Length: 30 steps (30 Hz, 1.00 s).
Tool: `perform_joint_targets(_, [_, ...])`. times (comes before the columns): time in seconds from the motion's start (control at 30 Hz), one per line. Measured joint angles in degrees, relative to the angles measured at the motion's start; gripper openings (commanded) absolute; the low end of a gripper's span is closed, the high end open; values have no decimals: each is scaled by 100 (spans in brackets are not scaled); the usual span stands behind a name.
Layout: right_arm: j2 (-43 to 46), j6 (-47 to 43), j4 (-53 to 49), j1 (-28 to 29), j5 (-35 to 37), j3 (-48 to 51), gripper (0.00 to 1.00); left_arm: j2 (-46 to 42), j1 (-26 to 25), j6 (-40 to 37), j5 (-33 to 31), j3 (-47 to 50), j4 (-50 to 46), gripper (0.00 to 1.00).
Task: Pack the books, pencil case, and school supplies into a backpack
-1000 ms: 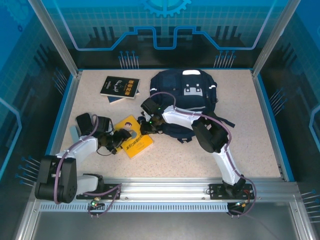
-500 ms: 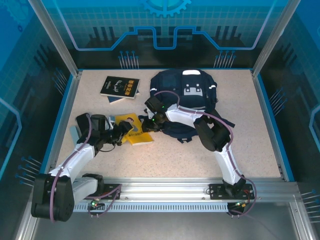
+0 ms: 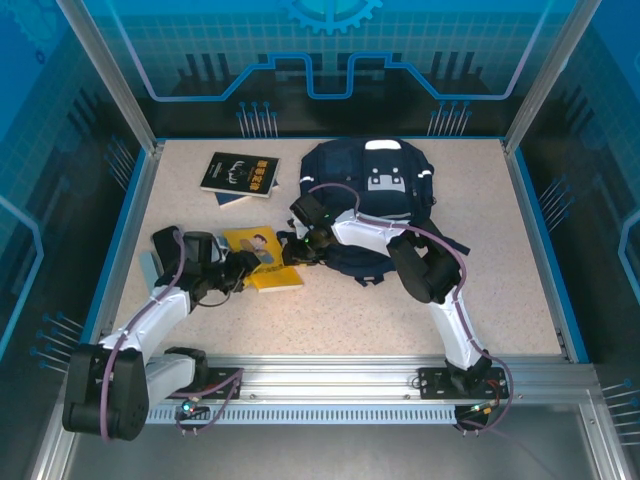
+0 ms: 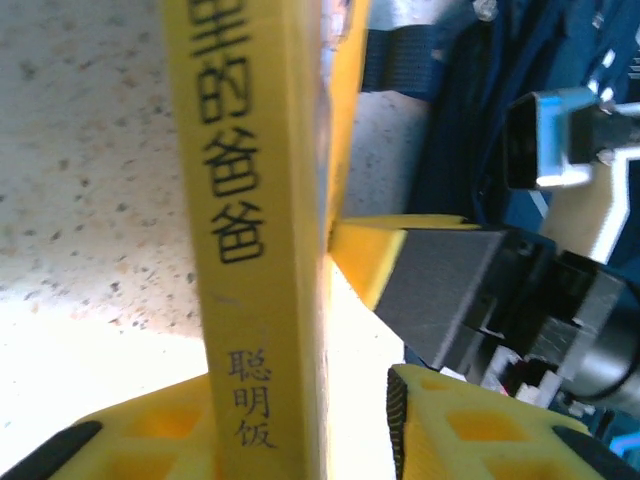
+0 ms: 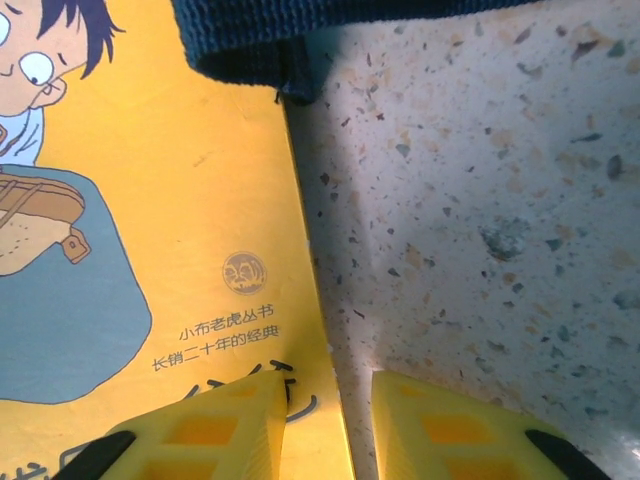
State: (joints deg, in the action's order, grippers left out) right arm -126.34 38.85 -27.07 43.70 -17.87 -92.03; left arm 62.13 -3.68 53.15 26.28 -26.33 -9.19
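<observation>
A yellow book (image 3: pixel 265 262) lies left of the navy backpack (image 3: pixel 375 190). My left gripper (image 3: pixel 243 265) is at the book's near-left edge. In the left wrist view its fingers straddle the yellow book's spine (image 4: pixel 250 200); the left gripper (image 4: pixel 300 385) has one finger against the spine, and a lit gap shows at the other. My right gripper (image 3: pixel 298 250) is narrowly open at the book's right edge. One of its fingertips (image 5: pixel 250 400) rests on the yellow cover (image 5: pixel 150 250), the other is over bare table. A black book (image 3: pixel 240 172) lies on a blue book (image 3: pixel 230 199) at the back left.
The backpack's strap (image 5: pixel 300 30) hangs just beyond the book's edge. A pale thing (image 3: pixel 150 268) lies under the left arm's elbow, too hidden to name. Frame rails (image 3: pixel 330 380) run along the near edge, and walls enclose the table. Speckled tabletop (image 3: pixel 350 320) lies in front.
The yellow book has slid up and looks shorter from above. My left gripper followed it and its jaws have narrowed round the spine. The right gripper barely moved.
</observation>
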Motion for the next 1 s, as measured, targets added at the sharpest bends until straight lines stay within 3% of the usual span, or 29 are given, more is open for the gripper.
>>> perform_joint_targets(0.1, [46,35,-11,-2,4,63,40,7,-7,-160,-151,-61,-306,16])
perform_joint_targets(0.23, [387,66,-11,-26,-68,498,54,-118,-26,-380,-411,-260,-754,12])
perform_joint_targets(0.4, [1655,210,28,-162,-83,1266,70,-645,-28,-581,-883,-732,-1408,10])
perform_joint_targets(0.57, [3040,568,776,-516,-302,1967,81,-1045,-76,-610,-981,-1196,-1572,9])
perform_joint_targets(0.67, [3550,968,1438,-730,-511,2527,87,-1121,-184,-463,-975,-1432,-1392,9])
perform_joint_targets(0.77, [3821,1440,2083,-863,-713,3038,100,-1095,-415,-186,-981,-1606,-970,9])
perform_joint_targets(1.0, [4238,3292,3674,-887,-654,3751,100,-614,-1023,898,-994,-1862,452,8])
